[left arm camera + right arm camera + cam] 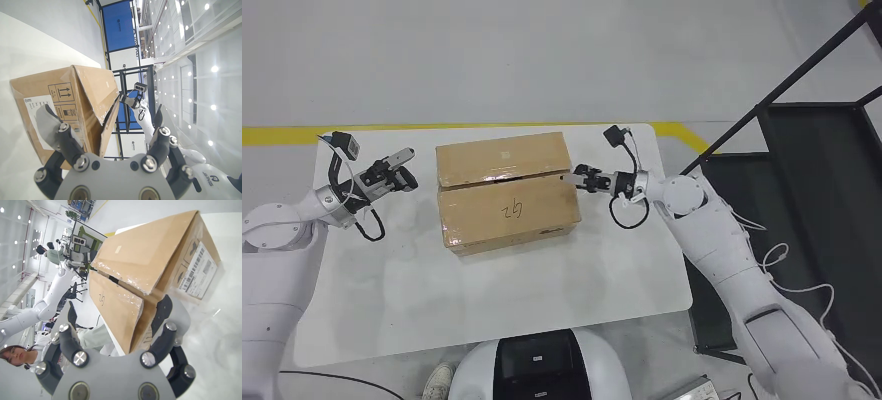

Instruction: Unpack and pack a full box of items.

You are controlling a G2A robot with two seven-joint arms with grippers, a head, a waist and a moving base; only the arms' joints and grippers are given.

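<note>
White worktop (542,290): brown cardboard box (507,195) at its far edge, between left tool (402,172) and right tool (576,181), both spread. Wrist views add paper end labels (200,275), glossy tape (121,275) on lifted flaps (136,253).

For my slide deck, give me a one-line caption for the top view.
Left gripper and right gripper, both open, flank a cardboard box with slightly parted top flaps on the white table.
</note>
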